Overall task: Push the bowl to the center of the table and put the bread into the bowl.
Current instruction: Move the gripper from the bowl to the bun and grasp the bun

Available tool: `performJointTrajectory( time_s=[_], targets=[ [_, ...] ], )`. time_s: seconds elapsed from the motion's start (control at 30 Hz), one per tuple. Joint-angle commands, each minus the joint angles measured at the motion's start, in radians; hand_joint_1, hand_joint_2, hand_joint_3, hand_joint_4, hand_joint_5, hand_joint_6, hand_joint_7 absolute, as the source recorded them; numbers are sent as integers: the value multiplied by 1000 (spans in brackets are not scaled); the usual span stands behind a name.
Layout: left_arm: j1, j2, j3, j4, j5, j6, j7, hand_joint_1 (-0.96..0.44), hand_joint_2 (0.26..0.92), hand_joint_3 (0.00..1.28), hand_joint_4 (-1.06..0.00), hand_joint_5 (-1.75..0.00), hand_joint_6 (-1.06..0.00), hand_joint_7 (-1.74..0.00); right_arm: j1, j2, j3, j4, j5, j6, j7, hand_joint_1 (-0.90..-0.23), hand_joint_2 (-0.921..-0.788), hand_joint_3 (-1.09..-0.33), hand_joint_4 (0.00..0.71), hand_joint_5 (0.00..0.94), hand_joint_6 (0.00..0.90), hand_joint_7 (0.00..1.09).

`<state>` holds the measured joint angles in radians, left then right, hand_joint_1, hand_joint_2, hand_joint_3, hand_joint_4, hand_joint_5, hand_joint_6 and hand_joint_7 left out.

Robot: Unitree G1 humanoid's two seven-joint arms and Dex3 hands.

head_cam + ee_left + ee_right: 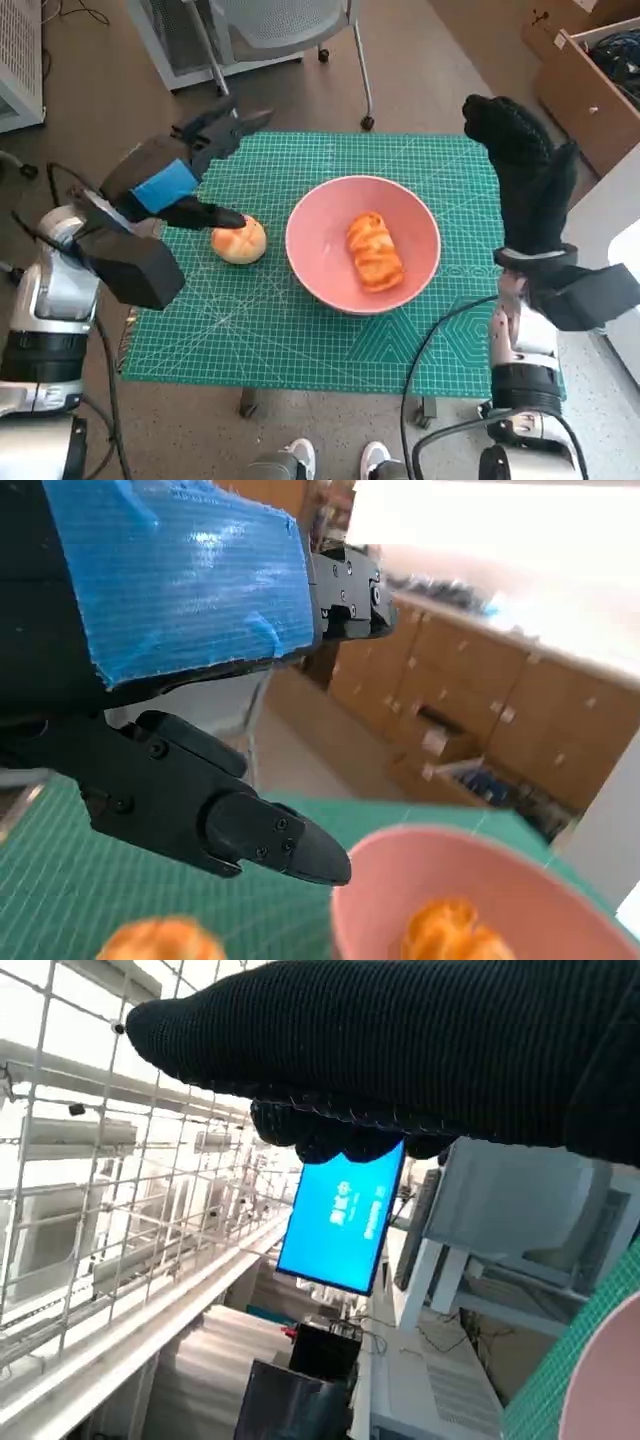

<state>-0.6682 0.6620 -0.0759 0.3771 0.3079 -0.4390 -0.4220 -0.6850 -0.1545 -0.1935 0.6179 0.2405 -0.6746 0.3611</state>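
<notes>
1. The pink bowl (362, 243) sits near the middle of the worktop (250, 340), so the push looks done, as far as the head view lets me judge.
2. One long, golden bread (375, 250) already lies inside the bowl.
3. A second piece, a round bun (239, 240), rests on the green cutting mat just beside the bowl's rim, apart from it; if it counts as bread for this task, it is what remains.
4. The left hand (190, 165) hangs above the bun with its fingers spread, holding nothing; the fingers are well above the bun, not touching it.
5. The right hand (525, 170) is raised at the worktop's far right corner, well clear of the bowl, and carries nothing; whether its fingers are spread or curled I cannot tell.
6. The mat covers the whole small worktop. Around it lie a brown floor, a chair base (345, 60) beyond the far edge, wooden drawers (590, 90) to the right, and a person's shoes (335, 462) at the near edge.
</notes>
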Motion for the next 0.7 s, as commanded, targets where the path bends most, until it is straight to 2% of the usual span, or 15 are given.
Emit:
performJointTrajectory(
  time_s=[0.03, 0.2, 0.47, 0.7],
  targets=[
    [4, 5, -13, 20, -3, 27, -23, -451, 810, 0, -44, -9, -79, -312, 4, -6, -4, 27, 9, 2, 13, -644, -921, -759, 180, 2, 35, 444],
    [-2, -14, -36, 77, 19, 42, -12, -412, 800, 0, -43, -6, -81, -298, -3, -11, -6, 37, 10, 1, 23, -649, -921, -756, 183, 3, 33, 444],
    [-25, -41, -90, 158, 68, 71, 2, -380, 800, 0, -49, -1, -162, -133, -6, -17, -10, 44, 11, 1, 33, -648, -921, -756, 185, 4, 30, 444],
    [-57, -57, -143, 264, 119, 55, 17, -376, 805, 2, -62, -2, -217, -68, -3, -22, -13, 42, 13, 3, 40, -647, -921, -757, 185, 3, 31, 446]
  ],
)
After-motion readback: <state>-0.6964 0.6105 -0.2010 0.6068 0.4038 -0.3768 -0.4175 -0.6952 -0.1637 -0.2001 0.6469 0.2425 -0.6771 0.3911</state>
